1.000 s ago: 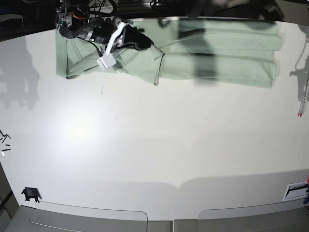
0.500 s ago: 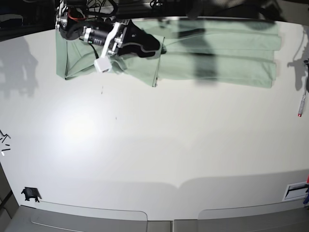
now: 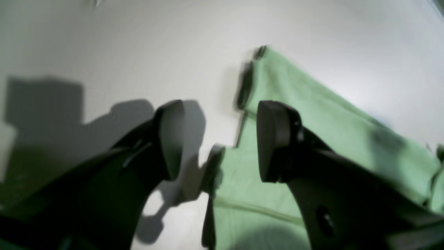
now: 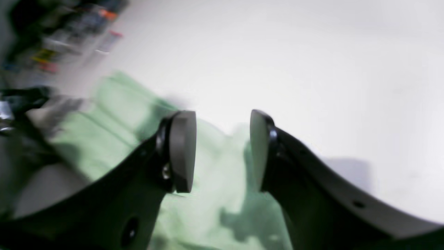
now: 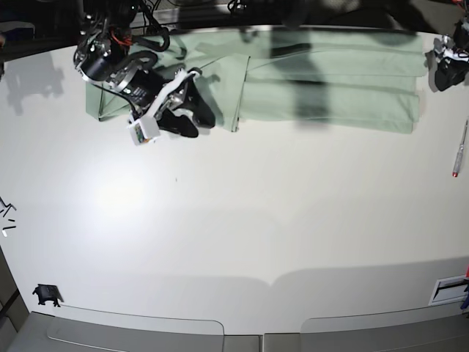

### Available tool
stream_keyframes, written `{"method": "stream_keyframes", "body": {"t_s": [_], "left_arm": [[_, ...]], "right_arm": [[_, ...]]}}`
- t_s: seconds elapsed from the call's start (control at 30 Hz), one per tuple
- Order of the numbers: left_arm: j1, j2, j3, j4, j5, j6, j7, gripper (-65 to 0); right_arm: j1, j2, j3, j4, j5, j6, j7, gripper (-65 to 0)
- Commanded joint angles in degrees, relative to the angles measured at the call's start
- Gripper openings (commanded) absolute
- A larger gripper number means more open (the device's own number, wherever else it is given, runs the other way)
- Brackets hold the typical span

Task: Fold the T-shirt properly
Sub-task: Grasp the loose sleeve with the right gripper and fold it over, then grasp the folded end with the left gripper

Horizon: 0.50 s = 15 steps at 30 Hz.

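Note:
The pale mint-green T-shirt [image 5: 330, 81] lies folded in a long band along the table's far edge. Its left part ends in a straight fold edge [image 5: 238, 95]. My right gripper [image 5: 199, 125] hangs open over the shirt's near left part, with nothing between its fingers; in the right wrist view the gripper [image 4: 220, 149] shows green cloth [image 4: 208, 194] below the gap. My left gripper [image 5: 442, 75] is at the shirt's right end. In the left wrist view it [image 3: 218, 139] is open above a corner of the cloth [image 3: 312, 118], gripping nothing.
A red pen [image 5: 459, 150] lies at the table's right edge. A small black clip [image 5: 46, 295] sits at the near left, and a white label [image 5: 447, 290] at the near right. Small dark bits [image 5: 6, 216] lie at the left edge.
My right gripper has opened, let go of the shirt's fold and pulled back toward the near left. My left gripper has come into the base view at the far right and opened wider.

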Motion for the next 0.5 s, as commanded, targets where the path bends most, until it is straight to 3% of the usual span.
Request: {"method": "stream_keyframes", "body": {"t_s": [0.0,0.13,0.27,0.47], "left_arm": [[0.22,-1.16,-0.55,-0.79,-2.56,-1.66,-1.07,-34.0],[0.2,-1.14,-0.55,-5.73,-5.57,-3.71,0.24,-34.0],[0.13,-1.14,-0.55,-7.21,-11.61,-3.71,4.13,-34.0],[-2.8,-1.16,-0.28,-8.59,-11.37,-3.71,5.51,-34.0]], "right_arm": [[0.46,0.35,0.76,1.01,-0.31,-1.46,2.64,-41.1],[0.46,0.37,3.74,1.01,-7.58,-8.35,5.64,-41.1],[0.48,0.37,9.73,1.01,-14.84,-9.4,11.34,-41.1],[2.21,1.7,18.1,0.81,-14.56,-11.52,10.91,-41.1]]}}
